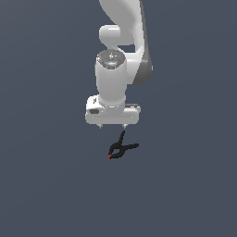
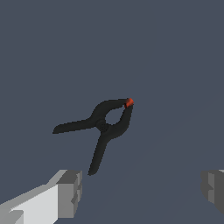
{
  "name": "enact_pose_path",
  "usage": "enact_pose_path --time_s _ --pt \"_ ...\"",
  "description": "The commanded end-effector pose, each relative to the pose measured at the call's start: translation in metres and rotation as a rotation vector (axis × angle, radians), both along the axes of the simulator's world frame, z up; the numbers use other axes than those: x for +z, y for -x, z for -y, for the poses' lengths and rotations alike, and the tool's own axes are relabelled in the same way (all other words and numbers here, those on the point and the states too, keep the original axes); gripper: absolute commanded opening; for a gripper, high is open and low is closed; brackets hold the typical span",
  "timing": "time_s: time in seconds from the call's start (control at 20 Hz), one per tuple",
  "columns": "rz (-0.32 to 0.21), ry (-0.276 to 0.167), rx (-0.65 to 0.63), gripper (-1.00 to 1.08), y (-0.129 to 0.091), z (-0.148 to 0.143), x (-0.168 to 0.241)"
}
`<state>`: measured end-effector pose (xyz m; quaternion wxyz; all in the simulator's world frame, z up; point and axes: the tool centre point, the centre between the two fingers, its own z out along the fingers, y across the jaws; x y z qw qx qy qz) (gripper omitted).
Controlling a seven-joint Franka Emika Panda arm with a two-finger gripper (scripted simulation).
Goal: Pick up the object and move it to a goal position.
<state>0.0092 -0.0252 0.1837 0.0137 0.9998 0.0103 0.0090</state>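
The gripper (image 1: 112, 126) hangs spread and empty above the spring clamp (image 1: 121, 150), which lies mid-surface, ungrasped. Descent, pinch, lift and carry to the goal all remain.

Clamp (image 2: 105, 127) matt black plastic-looking — arm (image 1: 111, 85) glossy white.

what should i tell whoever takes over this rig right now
Gripper: open, empty, fingers spread wide, hanging above the dark floor.
Spring clamp: lying flat on the floor, just off the fingertips in the exterior view, untouched. Its handles are splayed and its red-orange tip points away from the fingers in the wrist view.
Done: arm is near the clamp; no grasp yet.
Left: line up over the clamp, descend, close on it, lift, carry it to the goal. No goal marker shows in either view.
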Motion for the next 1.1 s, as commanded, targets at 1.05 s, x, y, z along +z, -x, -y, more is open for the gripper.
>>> enact_pose_path --time_s 1.05 --pt "0.001 0.026 -0.043 1.0 -0.002 0.011 -0.007"
